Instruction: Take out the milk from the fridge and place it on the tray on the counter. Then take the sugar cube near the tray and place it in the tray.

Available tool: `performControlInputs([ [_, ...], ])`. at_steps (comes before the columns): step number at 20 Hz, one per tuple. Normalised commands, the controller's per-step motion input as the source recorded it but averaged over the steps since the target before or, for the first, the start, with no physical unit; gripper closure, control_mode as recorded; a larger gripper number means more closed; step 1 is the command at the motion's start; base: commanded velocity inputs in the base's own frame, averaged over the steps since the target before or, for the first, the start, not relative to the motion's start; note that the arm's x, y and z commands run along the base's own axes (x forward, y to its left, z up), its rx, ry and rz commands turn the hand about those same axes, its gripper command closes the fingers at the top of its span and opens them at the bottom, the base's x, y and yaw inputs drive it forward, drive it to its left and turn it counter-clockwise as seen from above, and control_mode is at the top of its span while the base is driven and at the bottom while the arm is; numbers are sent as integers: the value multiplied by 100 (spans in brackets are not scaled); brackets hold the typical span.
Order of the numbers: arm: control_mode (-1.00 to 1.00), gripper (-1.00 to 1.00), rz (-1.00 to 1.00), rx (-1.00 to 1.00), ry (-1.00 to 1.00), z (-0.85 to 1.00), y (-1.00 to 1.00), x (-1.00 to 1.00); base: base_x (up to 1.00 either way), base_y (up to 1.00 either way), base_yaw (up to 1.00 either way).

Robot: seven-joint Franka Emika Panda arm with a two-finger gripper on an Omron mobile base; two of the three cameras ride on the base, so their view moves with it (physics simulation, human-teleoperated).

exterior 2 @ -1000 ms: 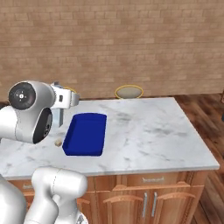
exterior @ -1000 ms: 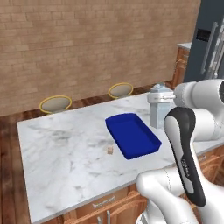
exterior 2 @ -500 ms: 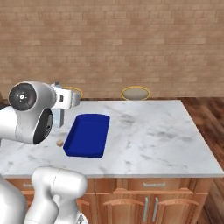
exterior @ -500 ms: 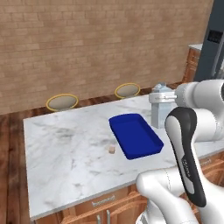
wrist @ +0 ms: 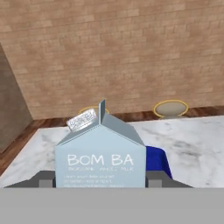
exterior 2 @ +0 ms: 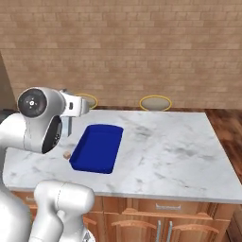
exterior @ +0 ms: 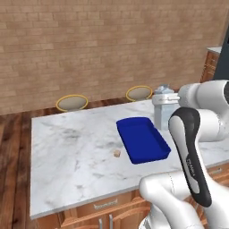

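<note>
We hold the milk carton (wrist: 100, 155) clamped in gripper (wrist: 100, 181), frame centre, w/ blue tray (exterior: 142, 139) beyond for placing.

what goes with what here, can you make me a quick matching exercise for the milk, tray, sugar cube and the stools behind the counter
Things:
1. milk carton
2. tray
3. sugar cube
4. stools

States:
A. on the counter beside the tray
B. deep blue, nothing in it
C. held above the counter in the jaws
D. round, yellow-rimmed, beyond the counter's far edge

Pairs: 1-C, 2-B, 3-A, 4-D

Milk (wrist: 100, 162) front reads "BOM BA"; smaller line below illegible.
</note>
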Motion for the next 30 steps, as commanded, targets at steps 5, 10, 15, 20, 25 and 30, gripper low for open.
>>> performControlInputs([
  [5, -100, 100, 15, 0, 0, -44, -26, 79, 0, 0, 0],
  [10, -100, 100, 25, 0, -3, -43, -3, 60, 0, 0, 0],
  [15, -100, 100, 32, 4, 0, -43, -10, 69, 0, 0, 0],
  [20, -100, 100, 25, 12, -3, -48, -35, 52, 0, 0, 0],
  [25, -100, 100, 23, 17, -17, -38, -41, 35, 0, 0, 0],
  [30, -100, 100, 15, 3, -12, -26, -13, 33, 0, 0, 0],
])
